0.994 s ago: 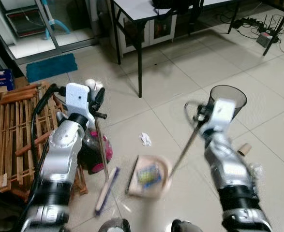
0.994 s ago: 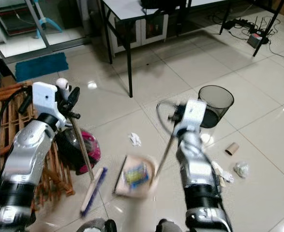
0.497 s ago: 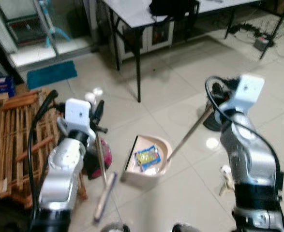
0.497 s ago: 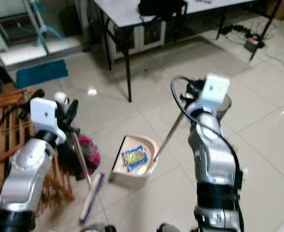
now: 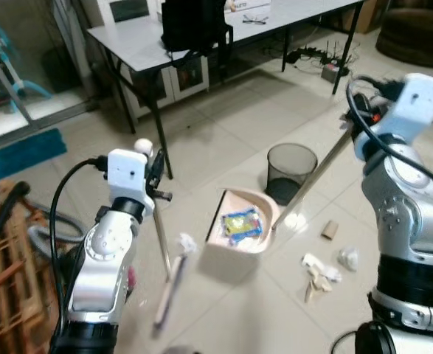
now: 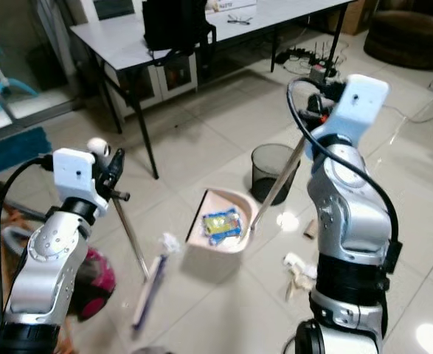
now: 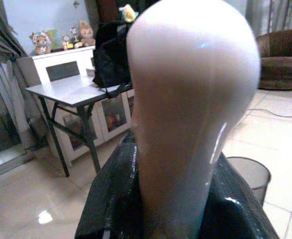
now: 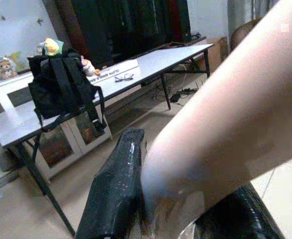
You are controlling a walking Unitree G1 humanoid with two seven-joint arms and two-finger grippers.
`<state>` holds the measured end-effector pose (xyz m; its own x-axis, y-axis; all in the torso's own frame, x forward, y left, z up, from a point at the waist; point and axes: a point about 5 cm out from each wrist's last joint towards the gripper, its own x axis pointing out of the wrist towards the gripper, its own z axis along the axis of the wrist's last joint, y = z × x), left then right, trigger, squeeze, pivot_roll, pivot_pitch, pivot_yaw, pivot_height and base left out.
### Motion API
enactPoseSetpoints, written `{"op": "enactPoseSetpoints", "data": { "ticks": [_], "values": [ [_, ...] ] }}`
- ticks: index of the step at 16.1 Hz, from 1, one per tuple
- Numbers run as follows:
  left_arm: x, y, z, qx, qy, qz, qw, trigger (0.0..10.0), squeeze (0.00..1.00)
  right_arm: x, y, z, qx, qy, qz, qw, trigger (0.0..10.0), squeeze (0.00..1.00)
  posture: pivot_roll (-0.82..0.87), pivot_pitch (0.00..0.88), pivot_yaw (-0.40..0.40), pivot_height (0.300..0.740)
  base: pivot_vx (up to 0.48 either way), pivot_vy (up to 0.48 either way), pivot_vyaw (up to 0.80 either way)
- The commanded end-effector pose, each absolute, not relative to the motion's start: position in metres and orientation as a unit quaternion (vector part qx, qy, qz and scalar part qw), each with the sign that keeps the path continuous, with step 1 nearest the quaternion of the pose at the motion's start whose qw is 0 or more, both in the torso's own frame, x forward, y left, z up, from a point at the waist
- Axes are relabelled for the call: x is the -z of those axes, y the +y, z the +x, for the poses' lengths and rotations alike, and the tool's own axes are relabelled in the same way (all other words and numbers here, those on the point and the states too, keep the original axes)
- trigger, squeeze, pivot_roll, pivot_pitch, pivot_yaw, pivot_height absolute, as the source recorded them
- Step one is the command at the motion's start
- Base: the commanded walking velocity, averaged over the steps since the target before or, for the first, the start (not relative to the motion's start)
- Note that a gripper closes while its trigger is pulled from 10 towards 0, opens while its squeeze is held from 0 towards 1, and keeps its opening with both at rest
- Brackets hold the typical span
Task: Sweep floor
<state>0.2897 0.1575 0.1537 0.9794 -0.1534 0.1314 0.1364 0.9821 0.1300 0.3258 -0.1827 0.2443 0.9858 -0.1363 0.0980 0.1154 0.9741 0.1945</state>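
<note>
Right claw (image 5: pixel 349 125) lifted dustpan (image 5: pixel 242 228) nearer bin (image 5: pixel 290 164).

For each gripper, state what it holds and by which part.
Left gripper holds the broom near its handle's top; right gripper holds the dustpan by its long handle's upper end.

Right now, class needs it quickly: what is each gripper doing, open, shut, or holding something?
Left gripper: shut on the broom handle.
Right gripper: shut on the dustpan handle, with the dustpan raised off the floor.

No text or label is clear enough to read.
</note>
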Motion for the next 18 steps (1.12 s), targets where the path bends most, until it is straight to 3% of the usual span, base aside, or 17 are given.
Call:
{"op": "enactPoseSetpoints", "data": {
  "ticks": [1,18],
  "values": [
    [-0.161,0.171,0.289,0.044,-0.083,0.081,0.992,10.0,0.00,-0.261,-0.168,0.326,0.029,-0.079,0.118,0.990,10.0,0.00,-0.07,0.000,0.058,0.740,0.480,0.000,0.00],
    [-0.159,0.173,0.291,0.029,-0.079,0.080,0.993,10.0,0.00,-0.277,-0.178,0.330,0.030,-0.101,0.117,0.987,10.0,0.00,-0.07,0.000,0.055,0.740,0.480,0.000,0.00]
  ]
}}
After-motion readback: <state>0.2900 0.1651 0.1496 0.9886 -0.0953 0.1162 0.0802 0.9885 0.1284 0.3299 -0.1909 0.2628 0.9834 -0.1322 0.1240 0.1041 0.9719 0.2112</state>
